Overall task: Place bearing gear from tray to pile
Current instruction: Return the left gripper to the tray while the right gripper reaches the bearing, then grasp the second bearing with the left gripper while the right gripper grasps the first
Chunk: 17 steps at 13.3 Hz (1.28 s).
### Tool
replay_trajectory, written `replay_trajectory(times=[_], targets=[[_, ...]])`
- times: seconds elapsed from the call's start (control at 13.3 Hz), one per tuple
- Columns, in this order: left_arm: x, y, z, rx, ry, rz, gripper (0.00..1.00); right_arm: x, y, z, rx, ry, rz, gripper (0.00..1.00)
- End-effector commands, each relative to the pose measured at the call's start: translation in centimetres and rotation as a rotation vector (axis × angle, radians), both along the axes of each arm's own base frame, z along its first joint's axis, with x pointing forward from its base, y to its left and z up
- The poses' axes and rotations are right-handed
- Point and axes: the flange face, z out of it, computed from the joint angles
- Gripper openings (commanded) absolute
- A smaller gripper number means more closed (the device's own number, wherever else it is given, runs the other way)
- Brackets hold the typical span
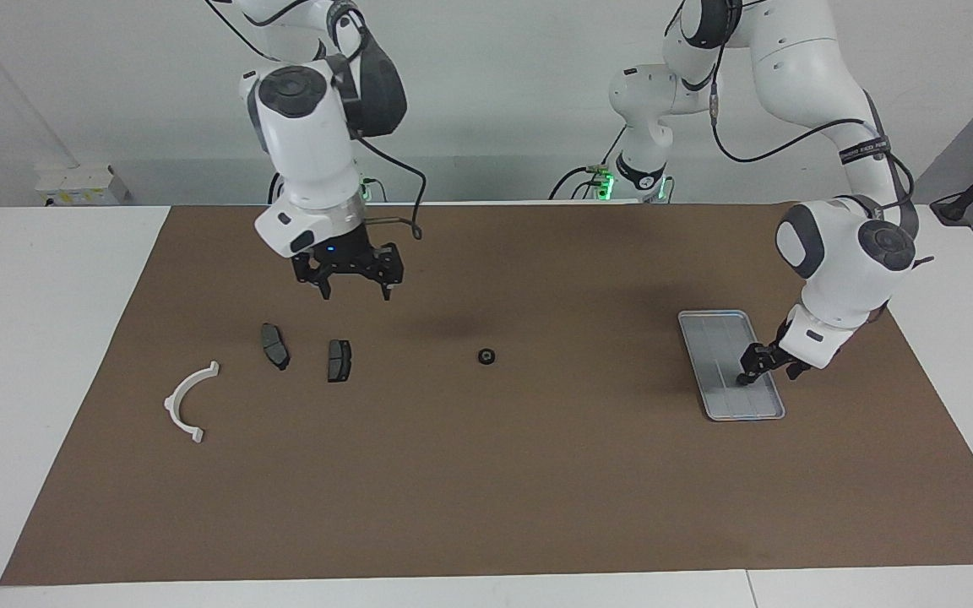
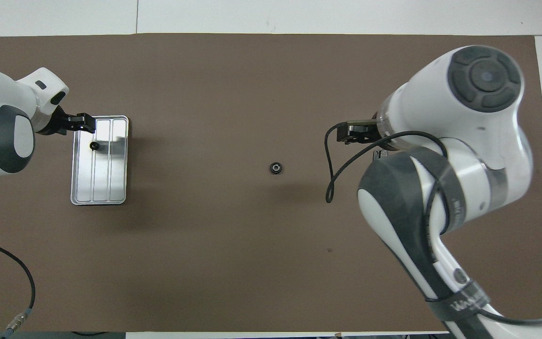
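Note:
A small black bearing gear [image 1: 486,356] lies on the brown mat mid-table, between the tray and the pile; it also shows in the overhead view [image 2: 276,167]. The silver ridged tray [image 1: 710,338] lies toward the left arm's end. My left gripper [image 1: 761,367] is low over the tray. A small dark spot [image 2: 94,145] shows on the tray [image 2: 111,188] under it; I cannot tell what it is. The pile is a white half-ring bracket [image 1: 191,401] and two dark brake pads [image 1: 275,346] [image 1: 339,361]. My right gripper [image 1: 351,279] hangs open and empty over the mat by the pads.
The brown mat [image 1: 537,490] covers most of the white table. In the overhead view the right arm [image 2: 450,141] hides the pile. A black cable [image 2: 17,268] hangs from the left arm.

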Motion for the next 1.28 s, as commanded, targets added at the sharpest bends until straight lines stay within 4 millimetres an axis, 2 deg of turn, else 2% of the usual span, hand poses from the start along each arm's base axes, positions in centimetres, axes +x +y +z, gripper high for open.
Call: replay_trajectory(times=[0.0, 0.08, 0.38, 0.53, 0.83, 1.2], targets=[[-1.0, 0.0, -1.8, 0.010, -0.017, 0.003, 0.72, 0.0, 4.1, -2.5, -0.015, 0.010, -0.008, 0.99], [-1.3, 0.0, -2.4, 0.009, -0.018, 0.018, 0.70, -0.7, 5.9, -3.6, -0.022, 0.025, 0.009, 0.99], [-2.5, -0.1, -3.6, 0.008, 0.012, 0.022, 0.65, -2.5, 10.9, -7.7, -0.009, 0.037, 0.001, 0.99], [-2.8, -0.2, -3.9, 0.008, 0.020, 0.027, 0.65, -3.3, 12.4, -10.5, 0.020, 0.010, -0.080, 0.99], [-2.7, -0.5, -3.9, 0.008, 0.015, 0.022, 0.65, -2.9, 13.8, -15.2, 0.032, 0.002, -0.110, 0.99], [-2.9, -0.7, -4.4, 0.007, 0.014, 0.019, 0.64, -3.2, 13.7, -18.9, 0.011, 0.036, -0.162, 0.98]])
